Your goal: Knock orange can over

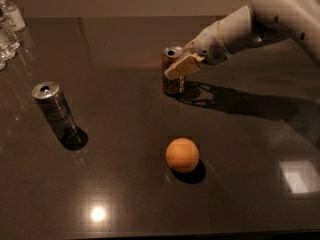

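A dark, glossy table (125,184) carries everything in the scene. The robot arm (240,29) reaches in from the right side and slopes down to the gripper (176,70), which lies across the upper side of the orange can (173,86). It appears to touch the can. The gripper is partly open and closing, but whether it has hold of anything cannot be told.

A silver striped can (55,109) stands well apart from the gripper, out past its tip on the side away from the arm. An orange ball (182,155) rests nearer the camera than the gripper, clear of it.

The orange can stands directly at the gripper's tip, base on the table. Its long axis is vertical or very nearly so, and its silver top and opening point upward.

As a small, thin-walled metal can, it is probably light, rigid and smooth-sided. On the polished surface it may slide rather than tip. No grasp is needed: a sideways push high on the wall, near the rim, should topple it most readily.
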Motion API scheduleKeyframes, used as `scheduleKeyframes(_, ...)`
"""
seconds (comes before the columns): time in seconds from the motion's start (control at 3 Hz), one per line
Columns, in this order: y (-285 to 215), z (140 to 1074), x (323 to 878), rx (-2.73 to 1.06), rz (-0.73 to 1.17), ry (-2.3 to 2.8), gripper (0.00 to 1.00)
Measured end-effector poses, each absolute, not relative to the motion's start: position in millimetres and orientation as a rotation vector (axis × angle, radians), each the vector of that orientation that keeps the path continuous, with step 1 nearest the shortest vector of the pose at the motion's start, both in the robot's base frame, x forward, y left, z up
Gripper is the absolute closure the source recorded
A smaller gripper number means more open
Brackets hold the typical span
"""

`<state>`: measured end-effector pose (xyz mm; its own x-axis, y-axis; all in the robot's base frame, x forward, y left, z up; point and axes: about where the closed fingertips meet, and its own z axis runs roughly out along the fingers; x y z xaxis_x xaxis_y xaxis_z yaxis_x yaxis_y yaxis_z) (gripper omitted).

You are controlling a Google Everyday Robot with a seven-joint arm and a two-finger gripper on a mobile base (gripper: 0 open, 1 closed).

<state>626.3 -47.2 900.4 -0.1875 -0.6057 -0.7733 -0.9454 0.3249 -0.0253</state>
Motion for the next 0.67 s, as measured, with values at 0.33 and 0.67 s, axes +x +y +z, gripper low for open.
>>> scheduleKeyframes(0.33, -53, 912, 621, -1.382, 0.602, 1.885, 0.87)
scheduleKeyframes(0.67, -61, 927, 612, -1.502, 0.501, 1.891, 1.00)
